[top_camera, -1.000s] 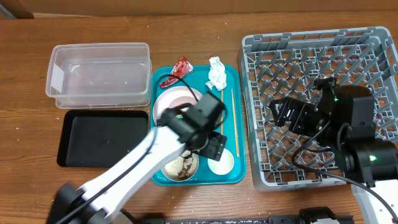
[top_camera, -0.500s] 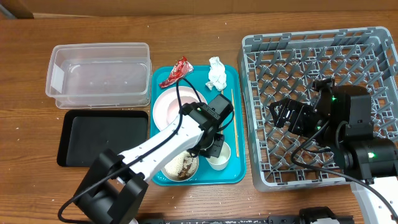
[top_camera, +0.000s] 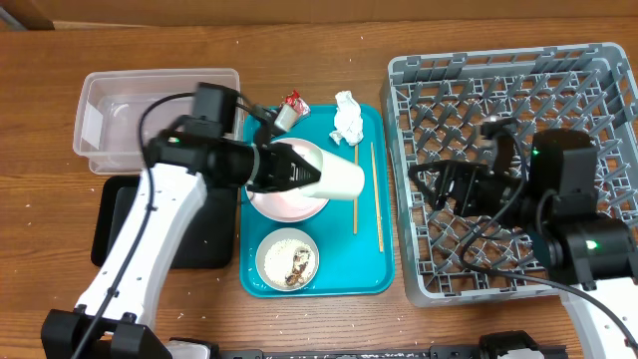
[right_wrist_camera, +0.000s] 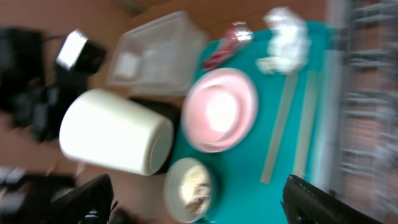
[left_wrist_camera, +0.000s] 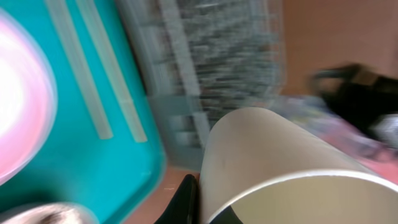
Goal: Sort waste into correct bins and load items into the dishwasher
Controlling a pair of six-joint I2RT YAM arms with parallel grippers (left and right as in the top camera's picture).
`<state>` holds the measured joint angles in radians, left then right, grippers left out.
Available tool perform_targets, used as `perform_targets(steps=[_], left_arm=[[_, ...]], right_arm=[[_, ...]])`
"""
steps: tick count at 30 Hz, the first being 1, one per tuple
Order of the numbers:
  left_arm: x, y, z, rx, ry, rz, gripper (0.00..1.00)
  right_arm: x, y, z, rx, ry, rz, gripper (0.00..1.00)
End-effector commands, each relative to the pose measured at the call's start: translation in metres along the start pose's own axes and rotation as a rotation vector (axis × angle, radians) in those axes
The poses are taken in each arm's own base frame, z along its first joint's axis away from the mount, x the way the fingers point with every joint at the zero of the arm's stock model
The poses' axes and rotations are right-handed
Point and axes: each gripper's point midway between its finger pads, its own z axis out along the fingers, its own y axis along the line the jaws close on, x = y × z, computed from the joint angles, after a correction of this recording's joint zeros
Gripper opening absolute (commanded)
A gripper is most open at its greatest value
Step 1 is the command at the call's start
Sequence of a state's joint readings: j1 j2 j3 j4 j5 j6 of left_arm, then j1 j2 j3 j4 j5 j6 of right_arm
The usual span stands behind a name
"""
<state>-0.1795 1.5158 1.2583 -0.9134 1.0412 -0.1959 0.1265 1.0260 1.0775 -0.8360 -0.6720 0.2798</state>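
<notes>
One cup (top_camera: 335, 177) is sitting gripped in your left jaws, right jaws spread; be carrying it level to the dish rack (top_camera: 469, 95).

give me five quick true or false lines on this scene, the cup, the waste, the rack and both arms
1. The left end effector holds the white cup above the pink plate. True.
2. The white tissue sits inside the clear tub. False: it lies on the teal tray, and the tub looks empty.
3. Plates are stacked in the dish rack. False: no plates show among its pegs.
4. Both chopsticks lie on the teal tray. True.
5. The right end effector grips a chopstick. False: it is open and empty, over the dish rack.
</notes>
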Motion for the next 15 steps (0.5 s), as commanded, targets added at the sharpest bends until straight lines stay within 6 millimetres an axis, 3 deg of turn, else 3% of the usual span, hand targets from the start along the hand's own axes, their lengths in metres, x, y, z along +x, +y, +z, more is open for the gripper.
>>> perform_targets(steps=[1, 9, 12, 15], left_arm=[[0.01, -0.066, -0.018, 0.395, 0.043, 0.105, 0.04], [0.015, -0.08, -0.021, 0.474, 0.065, 0.109, 0.04], [0.015, -0.081, -0.022, 0.485, 0.067, 0.108, 0.04], [0.019, -0.089, -0.023, 0.528, 0.084, 0.112, 0.04]], right_arm=[[0.008, 0.058, 0.001, -0.272, 0.079, -0.118, 0.89], [0.025, 0.125, 0.013, -0.527, 0.121, -0.357, 0.9], [0.029, 0.138, 0.016, -0.563, 0.124, -0.399, 0.9], [0.029, 0.137, 0.024, -0.543, 0.123, -0.4, 0.85]])
